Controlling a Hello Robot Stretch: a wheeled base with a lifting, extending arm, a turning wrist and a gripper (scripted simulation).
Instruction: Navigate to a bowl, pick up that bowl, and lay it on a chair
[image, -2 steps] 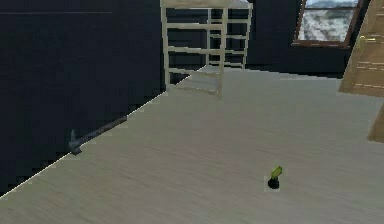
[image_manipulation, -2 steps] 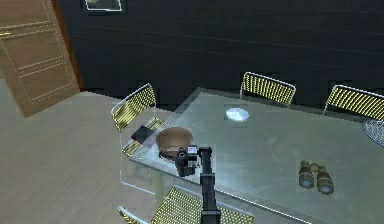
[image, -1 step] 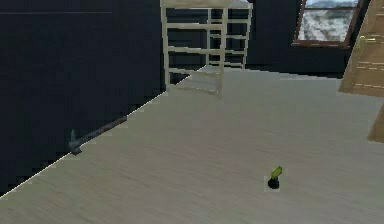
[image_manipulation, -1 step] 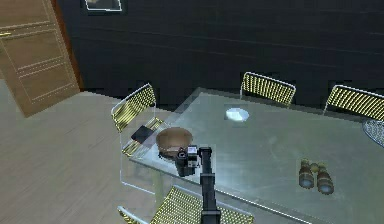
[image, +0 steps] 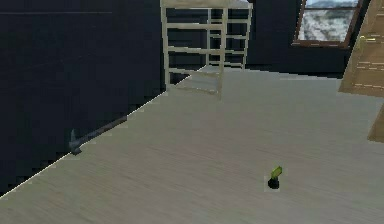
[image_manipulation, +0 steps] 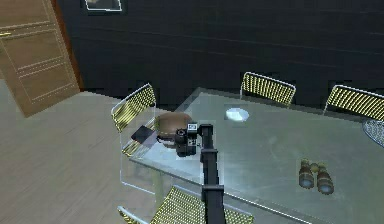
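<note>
The arm (image_manipulation: 210, 175) reaches over the glass table (image_manipulation: 270, 150), and the gripper (image_manipulation: 179, 139) sits near the table's left end in the arm side view. The bowl (image_manipulation: 170, 124), a brown round shape, rests on the table at that same end, just up and left of the fingers. It is too close to tell whether they touch it or stand beside it. Since the bowl lies on the glass right at the gripper's far end, it cannot be told whether the gripper grasps anything.

A dark flat thing (image_manipulation: 143, 133) lies at the table's edge beside the bowl. Just past that end of the table stands a chair (image_manipulation: 135, 104) with a yellow mesh back. It is probably the nearest seat for laying the bowl down, once the bowl is lifted clear of the table.
</note>
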